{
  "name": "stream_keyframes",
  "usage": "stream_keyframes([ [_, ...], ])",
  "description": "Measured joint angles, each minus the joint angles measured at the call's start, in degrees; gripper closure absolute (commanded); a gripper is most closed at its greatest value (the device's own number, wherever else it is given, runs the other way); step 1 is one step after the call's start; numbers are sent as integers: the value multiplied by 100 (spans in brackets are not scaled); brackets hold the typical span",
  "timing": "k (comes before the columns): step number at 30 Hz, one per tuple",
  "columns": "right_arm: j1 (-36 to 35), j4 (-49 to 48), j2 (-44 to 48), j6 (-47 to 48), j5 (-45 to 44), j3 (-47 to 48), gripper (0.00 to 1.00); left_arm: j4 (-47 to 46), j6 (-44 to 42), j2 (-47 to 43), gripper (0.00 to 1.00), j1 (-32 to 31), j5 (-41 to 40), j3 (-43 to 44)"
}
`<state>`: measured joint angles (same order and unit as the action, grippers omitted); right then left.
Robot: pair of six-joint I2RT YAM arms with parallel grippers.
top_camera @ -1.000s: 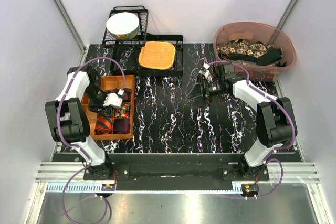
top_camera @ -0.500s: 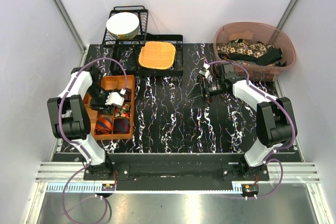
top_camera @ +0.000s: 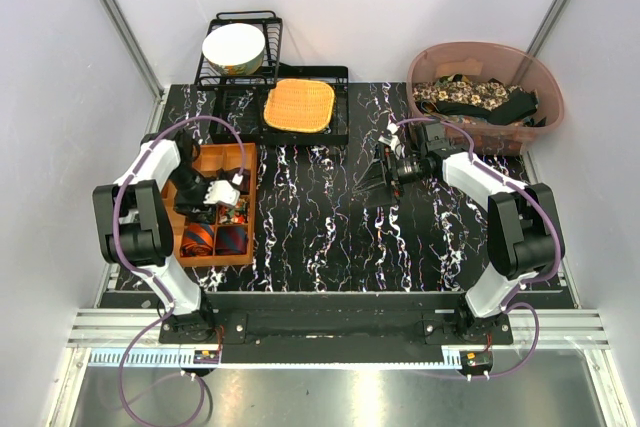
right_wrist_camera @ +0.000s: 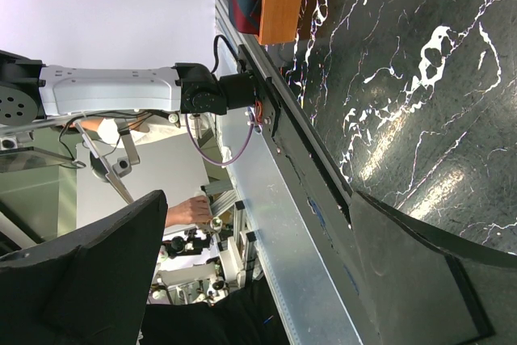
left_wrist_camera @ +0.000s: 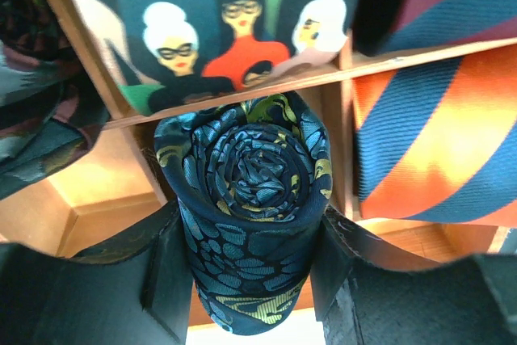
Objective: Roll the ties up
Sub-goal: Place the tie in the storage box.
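Observation:
A rolled dark blue tie (left_wrist_camera: 250, 199) with teal and yellow print sits between my left gripper's black fingers (left_wrist_camera: 166, 268), which press on both its sides. The roll hangs over a compartment of the orange wooden box (top_camera: 251, 209), whose dividers (left_wrist_camera: 404, 58) show close behind it. In the top view my left gripper (top_camera: 226, 190) is over the box's middle. A navy-orange striped tie (left_wrist_camera: 436, 135) lies rolled in the neighbouring compartment. My right gripper (top_camera: 375, 179) is open and empty, turned sideways above the middle of the table. More ties (top_camera: 470, 97) lie loose in the pink bin.
The pink bin (top_camera: 545, 87) stands at the back right. An orange woven mat (top_camera: 298, 105) lies on a black tray at the back, beside a dish rack holding a bowl (top_camera: 234, 48). The black marble table (top_camera: 320, 227) spreads between the arms.
My left arm has shifted a little to the right, carrying the rolled tie over the box. The right arm has not moved.

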<state>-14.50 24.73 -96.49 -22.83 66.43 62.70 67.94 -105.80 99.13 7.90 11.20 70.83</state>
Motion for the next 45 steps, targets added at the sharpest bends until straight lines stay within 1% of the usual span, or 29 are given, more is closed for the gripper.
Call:
stream_keyframes([
  [3, 0, 7, -2, 2, 0, 0, 0, -107, 131, 0, 91, -57, -48, -11],
  [12, 22, 20, -2, 11, 2, 0, 0, -411, 348, 2, 86, -149, -142, -262],
  [15, 26, 20, -2, 11, 0, 0, 0, -529, 389, 2, 83, -162, -153, -358],
  [19, 26, 22, -2, 11, 0, 0, 0, -673, 496, 2, 75, -186, -168, -446],
  [22, 26, 22, -2, 11, 0, 0, 0, -737, 577, 2, 74, -192, -188, -470],
  [27, 26, 22, -2, 11, 0, 0, 0, -800, 741, 2, 67, -221, -205, -498],
  [31, 28, 22, -2, 11, 2, 0, 0, -870, 826, -20, 64, -236, -210, -551],
  [34, 28, 22, -2, 11, 2, 0, 0, -918, 863, -63, 57, -245, -221, -597],
  [40, 33, 20, -2, 11, 2, 0, 0, -964, 885, -170, 50, -245, -219, -671],
  [44, 33, 22, -2, 11, 2, 0, 0, -901, 881, -232, 41, -254, -210, -673],
  [45, 33, 22, -2, 11, 2, 0, 0, -881, 881, -240, 40, -258, -210, -673],
])
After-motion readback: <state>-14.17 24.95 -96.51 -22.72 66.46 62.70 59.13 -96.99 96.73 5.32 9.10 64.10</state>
